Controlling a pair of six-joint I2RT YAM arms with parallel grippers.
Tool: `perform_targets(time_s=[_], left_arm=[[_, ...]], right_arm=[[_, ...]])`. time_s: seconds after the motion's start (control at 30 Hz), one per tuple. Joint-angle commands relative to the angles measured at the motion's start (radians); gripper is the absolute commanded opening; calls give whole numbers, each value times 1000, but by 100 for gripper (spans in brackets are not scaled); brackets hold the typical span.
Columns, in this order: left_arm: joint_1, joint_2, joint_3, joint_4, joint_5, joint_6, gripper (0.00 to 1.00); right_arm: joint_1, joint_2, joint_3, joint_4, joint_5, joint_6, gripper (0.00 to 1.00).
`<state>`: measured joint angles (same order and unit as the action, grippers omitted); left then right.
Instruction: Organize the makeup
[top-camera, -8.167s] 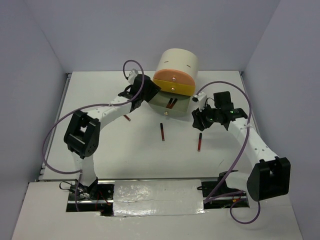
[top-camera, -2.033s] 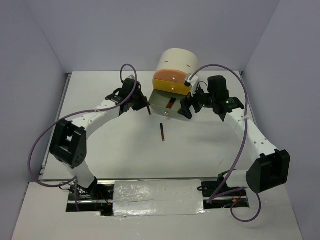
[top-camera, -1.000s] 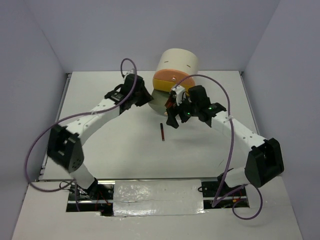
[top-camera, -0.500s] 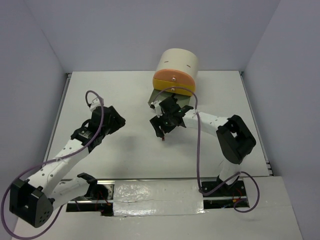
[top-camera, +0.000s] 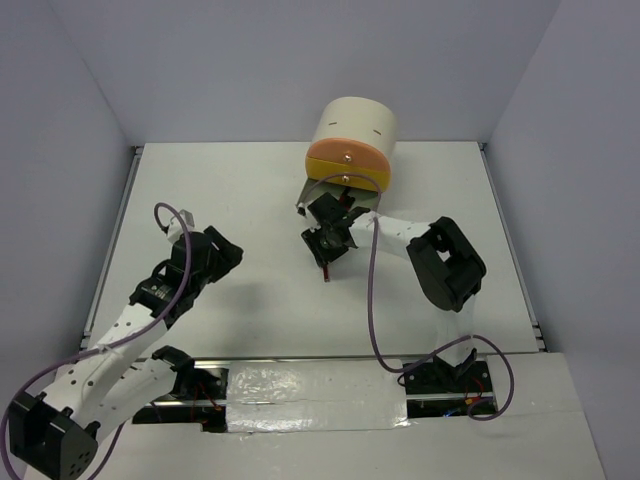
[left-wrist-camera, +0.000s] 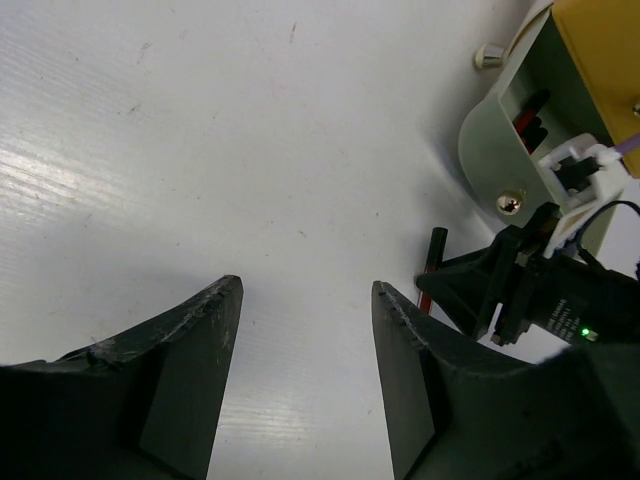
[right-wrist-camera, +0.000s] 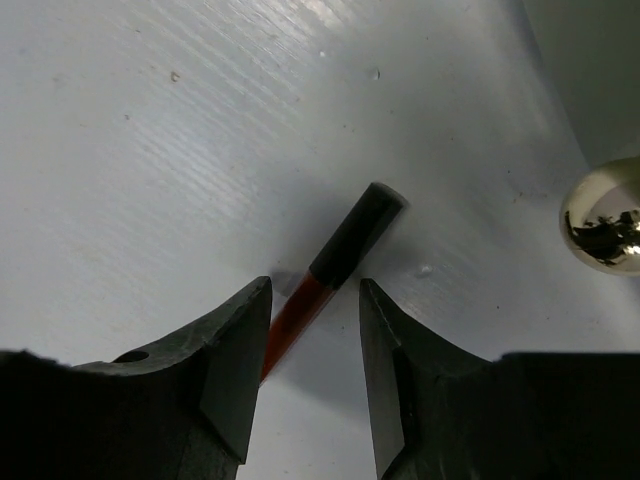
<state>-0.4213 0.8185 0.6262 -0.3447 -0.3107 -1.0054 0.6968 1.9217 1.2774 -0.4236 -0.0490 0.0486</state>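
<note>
Right gripper's (right-wrist-camera: 315, 305) jaws stand part-open astride the dark-red pencil (right-wrist-camera: 345, 245) lying slantwise toward the surface's (right-wrist-camera: 150, 140) far edge, left gripper's (left-wrist-camera: 305, 295) wide and empty; pinching it askew could flick it away.

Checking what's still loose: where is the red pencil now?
In the top view the pencil lies on the table near its middle, just in front of the open drawer, straddled by the open right gripper.
</note>
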Motion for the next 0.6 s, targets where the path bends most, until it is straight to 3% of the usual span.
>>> perform_targets(time_s=[0.0,0.2,0.57], left_arm=[[4,-31,-3,10,-24,-24,67],[4,-41,-20,13,-19,-33,67],[4,-45,-75,53,4,-59,67]], right_arm=[[12,19,37,-12,47,16,48],[23,49,36,-15,67,7,44],[32,-10,-26,16,54,-59,21]])
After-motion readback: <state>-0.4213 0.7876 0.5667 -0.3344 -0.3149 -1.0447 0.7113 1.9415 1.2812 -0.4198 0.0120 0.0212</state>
